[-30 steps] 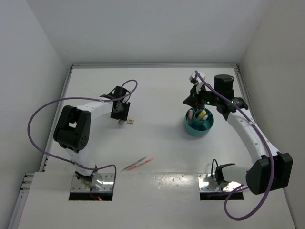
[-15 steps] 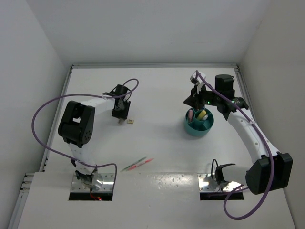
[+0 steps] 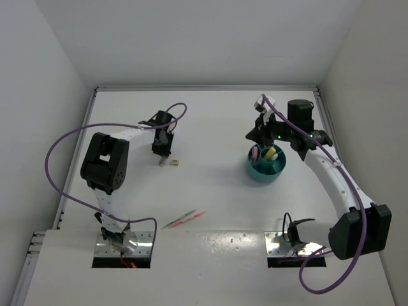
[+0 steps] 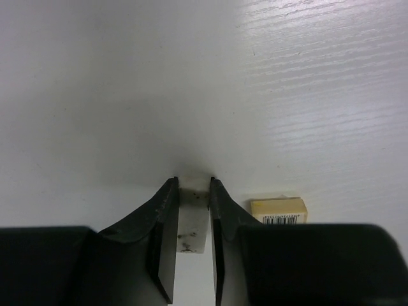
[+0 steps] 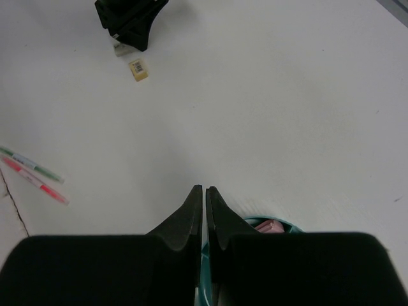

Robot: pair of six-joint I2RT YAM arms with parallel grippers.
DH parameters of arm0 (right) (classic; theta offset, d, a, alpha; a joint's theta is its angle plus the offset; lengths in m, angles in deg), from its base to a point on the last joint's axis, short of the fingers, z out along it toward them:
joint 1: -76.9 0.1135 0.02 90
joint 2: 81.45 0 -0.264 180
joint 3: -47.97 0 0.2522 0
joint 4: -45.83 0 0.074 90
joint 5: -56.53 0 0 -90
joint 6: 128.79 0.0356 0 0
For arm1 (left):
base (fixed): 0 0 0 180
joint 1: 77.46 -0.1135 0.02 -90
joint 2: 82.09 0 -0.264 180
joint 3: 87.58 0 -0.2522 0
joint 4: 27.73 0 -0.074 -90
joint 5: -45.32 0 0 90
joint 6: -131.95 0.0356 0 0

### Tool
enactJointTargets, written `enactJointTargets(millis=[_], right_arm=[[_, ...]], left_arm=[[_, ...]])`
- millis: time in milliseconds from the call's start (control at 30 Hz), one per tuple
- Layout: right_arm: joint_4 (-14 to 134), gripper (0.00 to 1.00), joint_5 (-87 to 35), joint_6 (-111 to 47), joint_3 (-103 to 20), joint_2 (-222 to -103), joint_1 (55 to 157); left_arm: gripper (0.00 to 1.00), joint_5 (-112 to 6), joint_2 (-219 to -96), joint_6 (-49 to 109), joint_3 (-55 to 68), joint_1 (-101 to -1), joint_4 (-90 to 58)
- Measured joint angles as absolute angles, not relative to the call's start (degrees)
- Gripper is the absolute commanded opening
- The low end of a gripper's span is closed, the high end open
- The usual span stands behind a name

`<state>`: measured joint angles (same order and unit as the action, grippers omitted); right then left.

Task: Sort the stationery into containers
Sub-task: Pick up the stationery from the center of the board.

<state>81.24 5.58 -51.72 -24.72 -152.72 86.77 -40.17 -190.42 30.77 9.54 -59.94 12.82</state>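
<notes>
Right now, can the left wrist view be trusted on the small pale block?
Left wrist: the small pale block pinched in the left gripper sits in soft shadow, edges dim but readable; the beige barcoded block beside it is well lit. Top external: evenly lit, blocks tiny.

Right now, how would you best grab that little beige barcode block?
Across its two long sides, from straight above, I'd say: the beige block lies flat, a small low rectangle, narrow that way. Mind the left gripper, shut on a pale block close beside it.
</notes>
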Motion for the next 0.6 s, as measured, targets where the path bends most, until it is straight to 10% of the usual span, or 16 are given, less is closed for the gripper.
enactJointTargets(millis=[233,267,300,400,467,500,600], right_arm=[[81.29,0.10,5.58,-51.74,-24.72,-152.72,86.79],[81.29,0.18,5.56,-51.74,-24.72,-152.72,86.79],[81.31,0.56,5.56,-51.78,-24.72,-152.76,86.77],[81.46,0.70,4.42,-51.72,-24.72,-152.87,86.79],[81.18,0.44,1.82,-51.61,-24.72,-152.96,86.79],[80.65,0.00,-0.13,-51.39,-24.68,-152.96,86.79],[77.42,0.00,-10.55,-48.88,-23.63,-152.06,86.70]], left_arm=[[0.16,-41.37,-188.50,30.51,7.96,-59.94,14.94],[0.12,-41.96,-187.04,30.20,7.33,-59.94,15.55],[0.11,-42.68,-184.98,29.66,6.43,-59.92,16.01],[0.04,-45.13,-176.41,27.34,3.74,-58.83,14.43],[0.00,-46.90,-170.80,25.31,3.77,-56.99,10.72],[0.00,-47.67,-167.93,24.06,4.47,-55.24,7.85],[0.00,-50.79,-160.15,18.86,9.67,-47.15,-4.98]])
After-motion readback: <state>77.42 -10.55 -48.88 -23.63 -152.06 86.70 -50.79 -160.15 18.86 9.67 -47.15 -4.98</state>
